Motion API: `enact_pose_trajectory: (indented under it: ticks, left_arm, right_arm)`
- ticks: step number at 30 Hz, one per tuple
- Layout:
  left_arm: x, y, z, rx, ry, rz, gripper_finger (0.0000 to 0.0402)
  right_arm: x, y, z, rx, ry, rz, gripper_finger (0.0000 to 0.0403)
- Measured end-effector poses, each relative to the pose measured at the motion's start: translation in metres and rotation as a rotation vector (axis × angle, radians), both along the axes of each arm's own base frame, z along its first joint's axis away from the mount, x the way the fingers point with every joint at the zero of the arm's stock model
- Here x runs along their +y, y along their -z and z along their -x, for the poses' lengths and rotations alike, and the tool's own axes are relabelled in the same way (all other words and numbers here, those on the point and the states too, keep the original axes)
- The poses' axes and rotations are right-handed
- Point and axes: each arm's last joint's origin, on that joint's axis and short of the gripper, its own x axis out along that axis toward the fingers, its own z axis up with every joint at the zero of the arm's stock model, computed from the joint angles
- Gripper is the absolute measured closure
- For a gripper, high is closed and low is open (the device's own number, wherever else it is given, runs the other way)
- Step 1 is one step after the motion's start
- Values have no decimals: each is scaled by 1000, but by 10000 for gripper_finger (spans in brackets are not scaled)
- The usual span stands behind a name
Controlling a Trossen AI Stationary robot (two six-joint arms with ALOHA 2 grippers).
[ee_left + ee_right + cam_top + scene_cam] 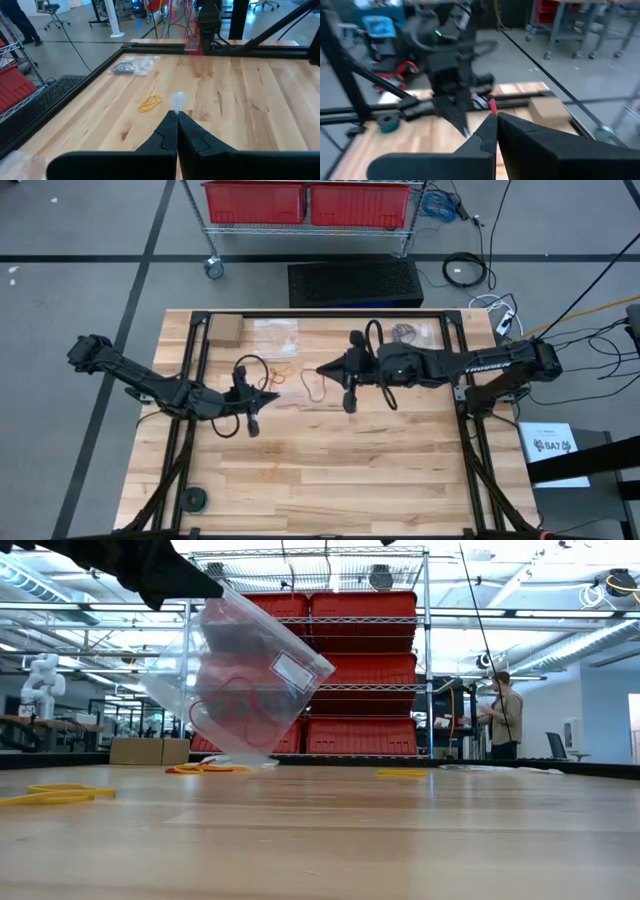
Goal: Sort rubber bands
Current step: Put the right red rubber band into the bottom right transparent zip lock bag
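Observation:
A clear plastic bag (250,670) with red rubber bands (232,705) inside hangs tilted over the table's middle, its lowest corner just above the wood. My left gripper (215,585) (276,393) is shut on the bag's top corner. My right gripper (320,370) (495,116) hovers higher, just right of the bag, pointing at the left gripper; it is shut with a bit of red rubber band (492,106) at its tips. Loose orange bands (281,370) and yellow bands (150,103) lie flat on the table. My left gripper pinches the bag's uppermost corner (218,590) between its two fingertips, coming in nearly level from the table's left; a tuft of clear plastic (177,100) sticks out past the tips. The bag hangs below, tilted and clear of the table. My right gripper pinches a red rubber band (492,106) at its very fingertips, reaching nearly level from the table's right. Only a short red piece shows beside the tips. A red streak (196,45) shows below it in the left wrist view, clear of the table.
A cardboard box (225,330) and a clear bag (275,335) lie at the far left. A bag with dark bands (405,332) lies at the far right. A black roll (193,500) sits near the front left corner. Bare wood fills most of the near half, with yellow bands left of the middle.

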Motion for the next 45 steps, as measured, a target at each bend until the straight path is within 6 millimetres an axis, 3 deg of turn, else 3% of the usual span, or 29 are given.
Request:
enact_pose_trajectory:
  ticks: [16,38,45]
  left_arm:
    - [-6,-7,-12,-110,91,-5,402]
    - [0,-2,-25,-117,86,3,402]
    - [-2,-5,-25,-154,129,21,402]
  right_arm:
    - [13,-4,-2,-58,-79,2,403]
    - [19,-5,-2,-71,-96,8,403]
    - [20,7,-12,-29,-98,11,403]
